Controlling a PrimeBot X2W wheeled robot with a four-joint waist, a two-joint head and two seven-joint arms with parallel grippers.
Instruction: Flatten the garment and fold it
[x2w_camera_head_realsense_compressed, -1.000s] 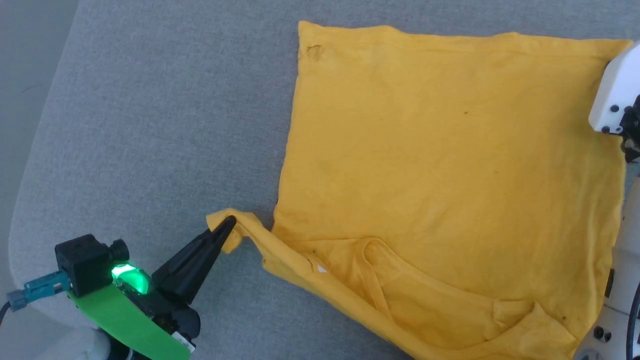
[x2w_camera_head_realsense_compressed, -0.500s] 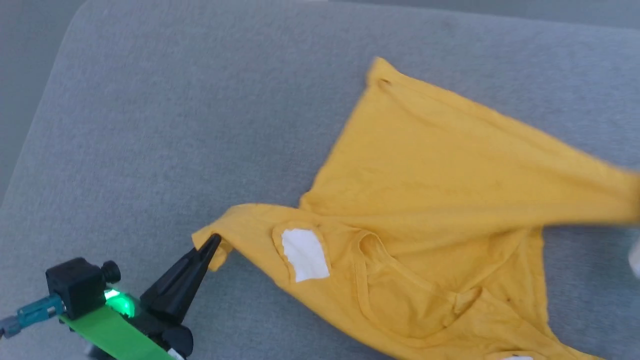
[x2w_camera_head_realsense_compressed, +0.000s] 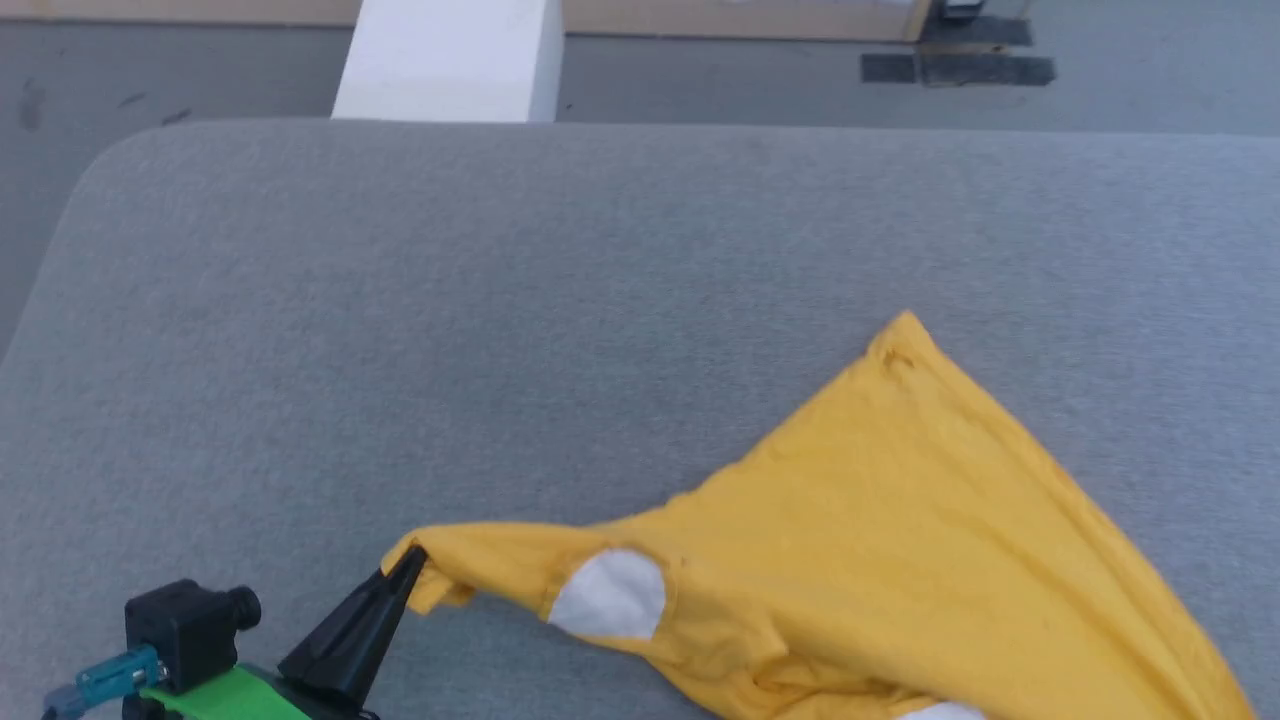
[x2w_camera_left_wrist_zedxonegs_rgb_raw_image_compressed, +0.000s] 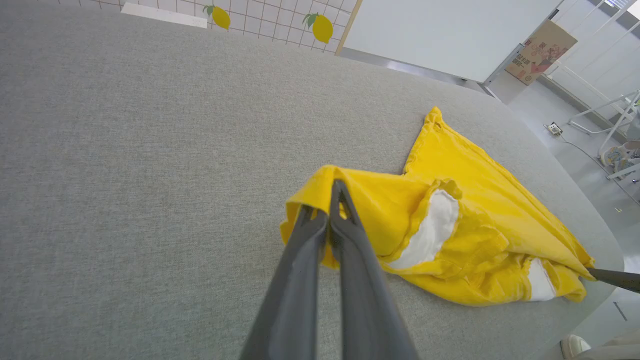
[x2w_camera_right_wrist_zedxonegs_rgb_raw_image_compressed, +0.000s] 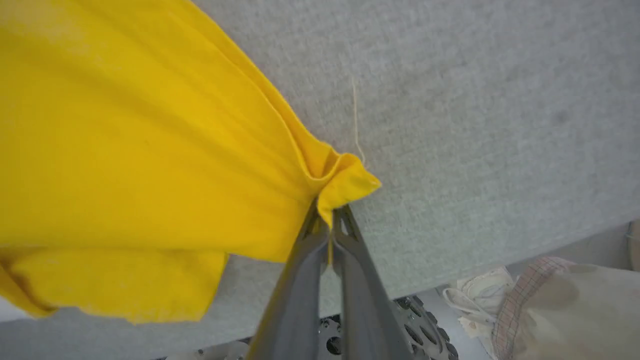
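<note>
We see the yellow short-sleeved cotton T-shirt (x2w_camera_head_realsense_compressed: 900, 520) lying bunched in the lower right of the head view, on the grey fabric-covered table with rounded corners (x2w_camera_head_realsense_compressed: 400, 300). One of its corners points up toward the middle right of the frame. Our left gripper (x2w_camera_head_realsense_compressed: 408, 566), at the lower left, has its two dark fingers pressed together on the end of a sleeve. A white oval patch (x2w_camera_head_realsense_compressed: 608, 595) sits on that sleeve just right of the tip. The left wrist view shows the same pinch at centre frame. In the right wrist view our right gripper (x2w_camera_right_wrist_zedxonegs_rgb_raw_image_compressed: 328, 220) is clamped on a folded yellow corner at centre, with the cloth spreading across the upper left. A person's white shoe (x2w_camera_right_wrist_zedxonegs_rgb_raw_image_compressed: 475, 300) shows at the lower right.
</note>
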